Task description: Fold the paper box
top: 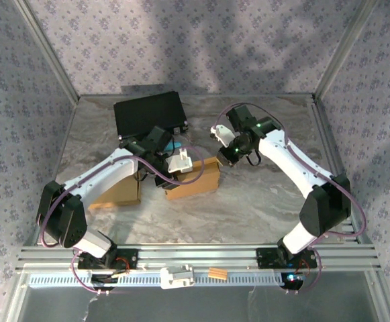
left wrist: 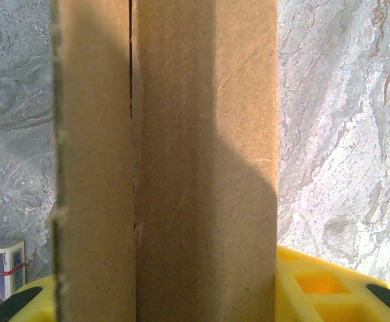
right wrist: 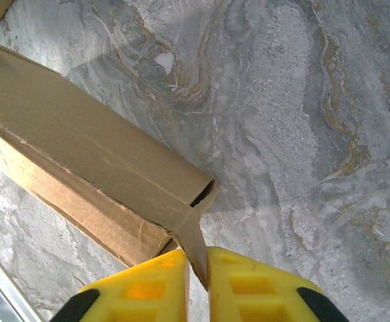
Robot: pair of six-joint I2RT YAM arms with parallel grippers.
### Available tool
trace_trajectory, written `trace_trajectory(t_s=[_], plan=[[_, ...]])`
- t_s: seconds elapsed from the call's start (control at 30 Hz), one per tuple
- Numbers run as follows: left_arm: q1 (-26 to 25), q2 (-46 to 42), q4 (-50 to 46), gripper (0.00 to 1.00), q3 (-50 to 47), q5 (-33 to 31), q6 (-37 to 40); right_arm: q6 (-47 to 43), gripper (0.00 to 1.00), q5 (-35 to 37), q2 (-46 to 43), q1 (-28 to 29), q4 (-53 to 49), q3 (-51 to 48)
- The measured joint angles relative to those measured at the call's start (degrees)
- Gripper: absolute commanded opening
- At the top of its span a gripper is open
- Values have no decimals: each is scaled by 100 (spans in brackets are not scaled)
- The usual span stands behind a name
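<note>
Paper box flap [right wrist: 193, 243] in right gripper [right wrist: 198, 268]

I saw a black case [top: 148, 113] lying flat at the far side of the marbled tabletop [top: 268, 201], and a small blue item [top: 175, 144] just beside its near right corner. Behind the case rose floral-papered walls [top: 181, 40]. Well apart from it, on the near aluminium rail [top: 248, 256], lay a white piece [top: 176, 276] and a small tan block [top: 217, 274]. A little printed carton [left wrist: 0, 268] sat somewhere on the marble; how it lay to the case I couldn't tell.

Brown paper box [top: 193, 180], grey marbled table [top: 262, 201]
</note>
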Motion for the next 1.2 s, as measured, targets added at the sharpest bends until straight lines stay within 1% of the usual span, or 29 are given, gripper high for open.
trace_trajectory(t_s=[0.13, 0.3, 0.7, 0.87, 1.0, 1.2], plan=[[0, 0, 9, 42, 0, -2, -59, 107, 0, 90, 0, 74, -7, 31], [-7, 13, 66, 40, 0, 4, -273, 522, 0, 201, 0, 122, -94, 111], [-11, 48, 195, 39, 2, 15, -476, 2094, 0, 435, -9, 225, 55, 105], [-13, 57, 175, 39, 0, -26, -560, 2660, 0, 466, -133, 286, 396, -205], [-22, 57, 166, 39, 2, -44, -560, 2916, 0, 603, -337, 372, 645, -492], [-44, 55, 221, 45, 0, -66, -634, 3086, 0, 859, -802, 514, 1213, -1224]])
